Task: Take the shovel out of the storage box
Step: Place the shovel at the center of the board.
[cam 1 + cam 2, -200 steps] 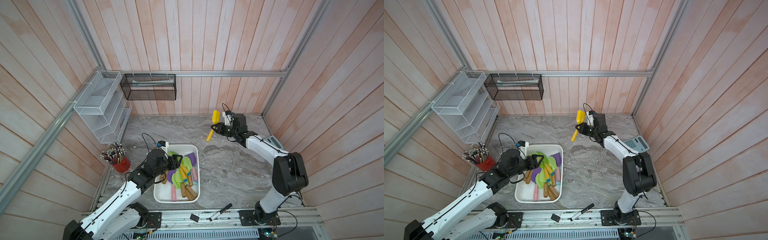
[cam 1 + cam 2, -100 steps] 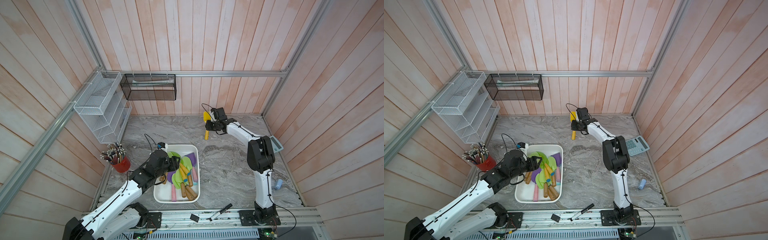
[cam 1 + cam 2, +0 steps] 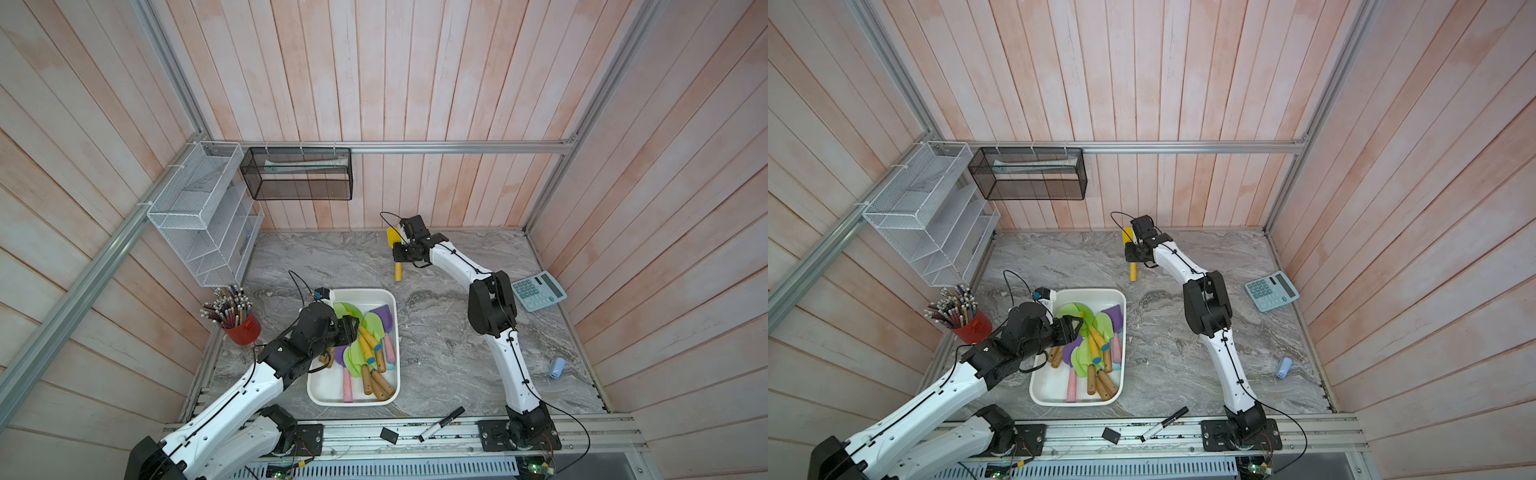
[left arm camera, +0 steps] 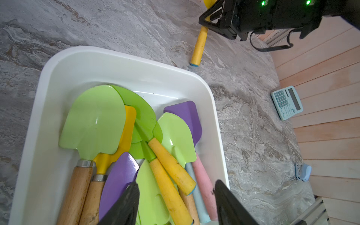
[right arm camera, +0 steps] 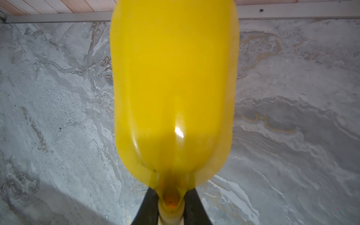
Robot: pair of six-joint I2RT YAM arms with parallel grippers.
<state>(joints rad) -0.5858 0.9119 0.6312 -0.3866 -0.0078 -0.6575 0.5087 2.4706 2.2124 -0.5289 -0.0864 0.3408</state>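
right gripper (image 5: 171, 204) pinches yellow shovel (image 5: 175, 87) at neck near back wall (image 3: 415, 83), well apart from storage box (image 3: 328, 386). left gripper (image 4: 176, 187) spread, empty, over boxed shovels (image 4: 93, 120). likely light, stiff; glossy blade slippery, so grip handle.

The right gripper (image 3: 400, 252) covers the yellow shovel's (image 3: 398, 272) neck, the left arm (image 3: 286, 353) hides part of the storage box (image 3: 365, 291) rim, and the black scrap (image 3: 389, 434) beside me is too small to name.

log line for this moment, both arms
left gripper: open above storage box | right gripper: shut on yellow shovel, outside box | other shovels: in box
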